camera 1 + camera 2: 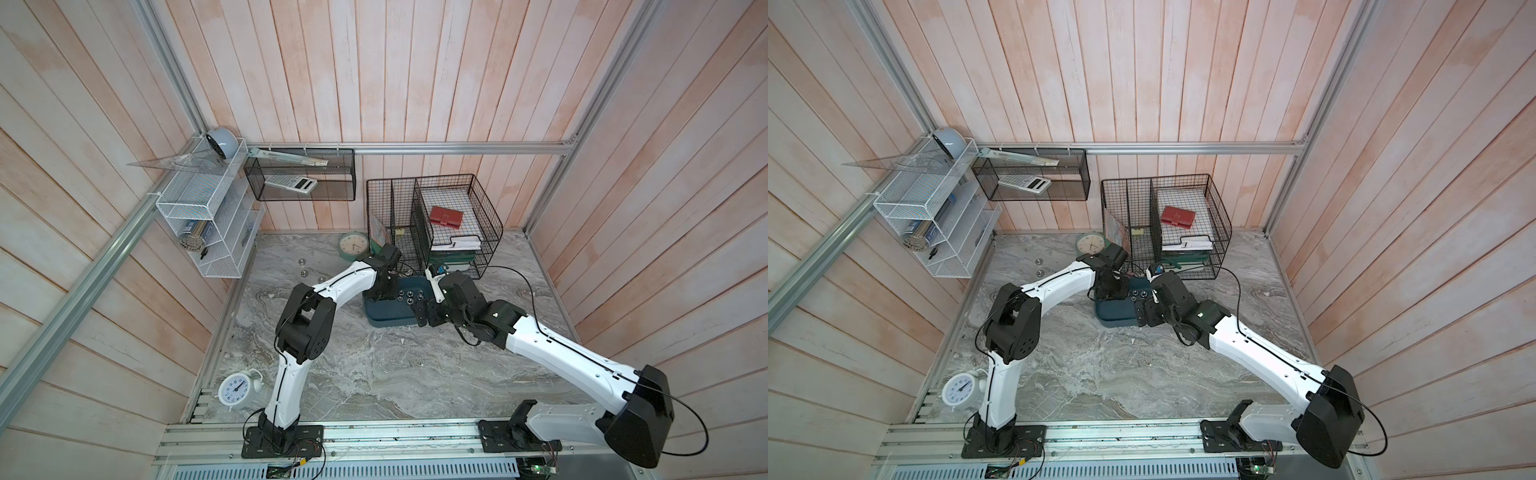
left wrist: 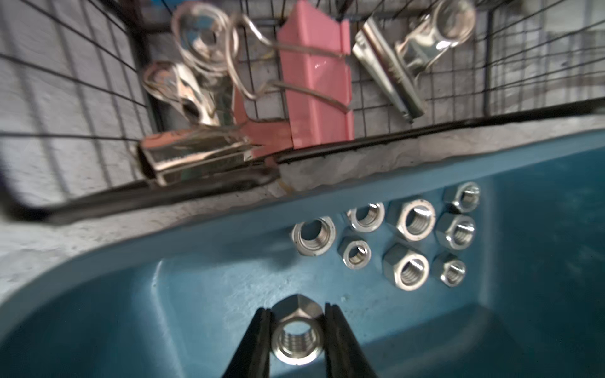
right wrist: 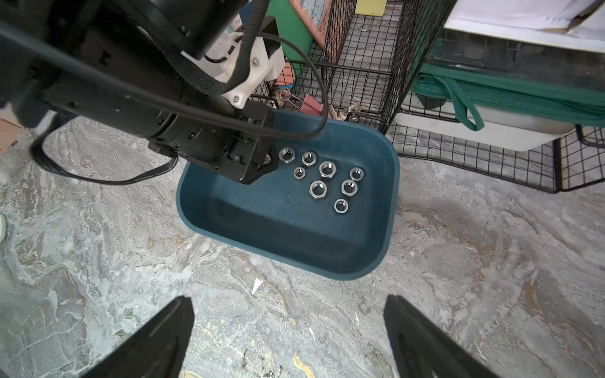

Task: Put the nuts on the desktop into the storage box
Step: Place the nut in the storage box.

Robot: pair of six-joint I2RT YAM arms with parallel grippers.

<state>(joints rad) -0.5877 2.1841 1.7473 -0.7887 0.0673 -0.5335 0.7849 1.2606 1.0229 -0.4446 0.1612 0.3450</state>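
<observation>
My left gripper (image 2: 298, 314) is shut on a silver nut (image 2: 296, 340), held just above the floor of the teal storage box (image 2: 196, 294). Several more nuts (image 2: 415, 219) lie together inside the box, also seen in the right wrist view (image 3: 327, 168). In both top views the left gripper (image 1: 384, 291) reaches down into the storage box's (image 1: 390, 316) far left part. My right gripper (image 3: 288, 301) hovers open and empty over the desktop (image 3: 229, 327), just in front of the storage box (image 3: 389, 203). Three loose nuts (image 1: 304, 273) rest on the desktop (image 1: 374, 365) at the far left.
A black wire organiser (image 1: 436, 224) stands directly behind the box, with binder clips (image 2: 314, 81) on its floor. A green clock (image 1: 352, 246) leans at the back, a white alarm clock (image 1: 237, 388) sits near left, and a white wire shelf (image 1: 208, 216) hangs on the left wall.
</observation>
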